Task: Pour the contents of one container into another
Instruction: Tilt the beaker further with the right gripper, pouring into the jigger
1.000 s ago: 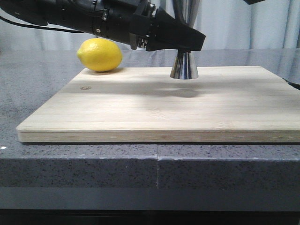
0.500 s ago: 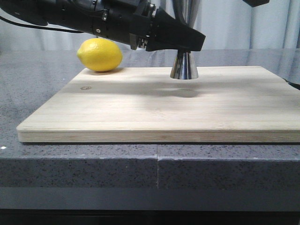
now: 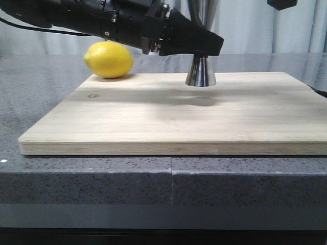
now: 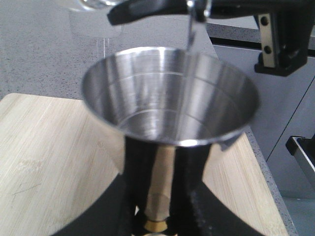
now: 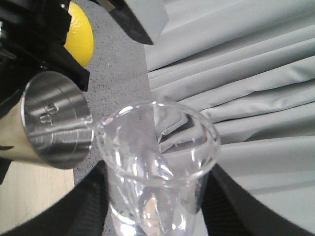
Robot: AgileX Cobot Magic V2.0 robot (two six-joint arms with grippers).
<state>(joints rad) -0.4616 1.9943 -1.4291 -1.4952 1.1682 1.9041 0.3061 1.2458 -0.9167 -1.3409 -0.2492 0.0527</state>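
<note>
Wooden board (image 3: 173, 120): one lemon (image 3: 109, 59), one jigger (image 3: 200, 71) clamped in left hand (image 4: 160, 216); right hand (image 5: 152, 206) grips one beaker (image 5: 157, 167).

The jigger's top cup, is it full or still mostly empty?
Mostly empty: the jigger shows bare steel walls, with no stream falling from the beaker lip.
</note>
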